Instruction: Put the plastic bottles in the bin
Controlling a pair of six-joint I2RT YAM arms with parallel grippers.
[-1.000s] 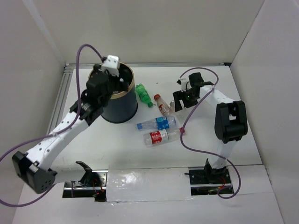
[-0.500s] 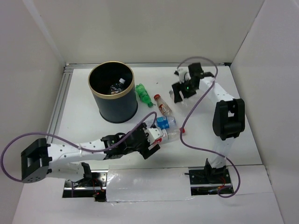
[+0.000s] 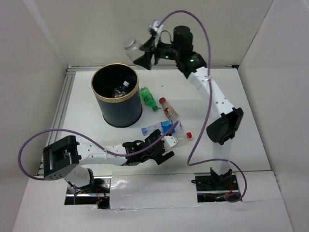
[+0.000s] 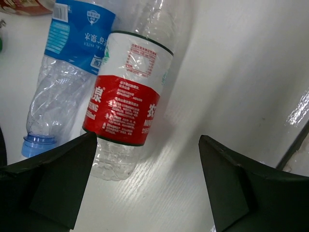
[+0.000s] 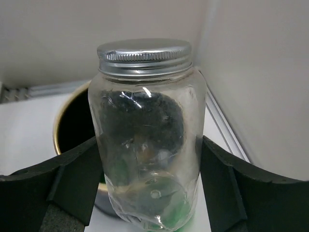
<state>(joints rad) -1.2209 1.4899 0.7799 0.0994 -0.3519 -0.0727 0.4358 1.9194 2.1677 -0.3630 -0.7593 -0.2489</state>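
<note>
The dark bin (image 3: 117, 112) with a tan rim stands at the back left, with bottles inside (image 3: 120, 89). My right gripper (image 3: 141, 50) is raised high behind the bin, shut on a clear bottle with a silver cap (image 3: 131, 44); the right wrist view shows the bottle (image 5: 147, 130) between both fingers (image 5: 72, 186), the bin rim (image 5: 59, 126) behind it. My left gripper (image 3: 163, 146) is open, low over the table, at the base of a red-labelled bottle (image 4: 126, 104). A blue-labelled bottle (image 4: 67, 72) lies beside that one.
A green bottle (image 3: 148, 98) and a small red-capped bottle (image 3: 168, 108) lie right of the bin. The red-labelled bottle's red cap (image 3: 188, 135) points right. White walls close in the table at the back and sides.
My right gripper has risen from the table and swung left, carrying the clear bottle up behind the bin. My left arm dropped from over the bin to the red-labelled bottle.
</note>
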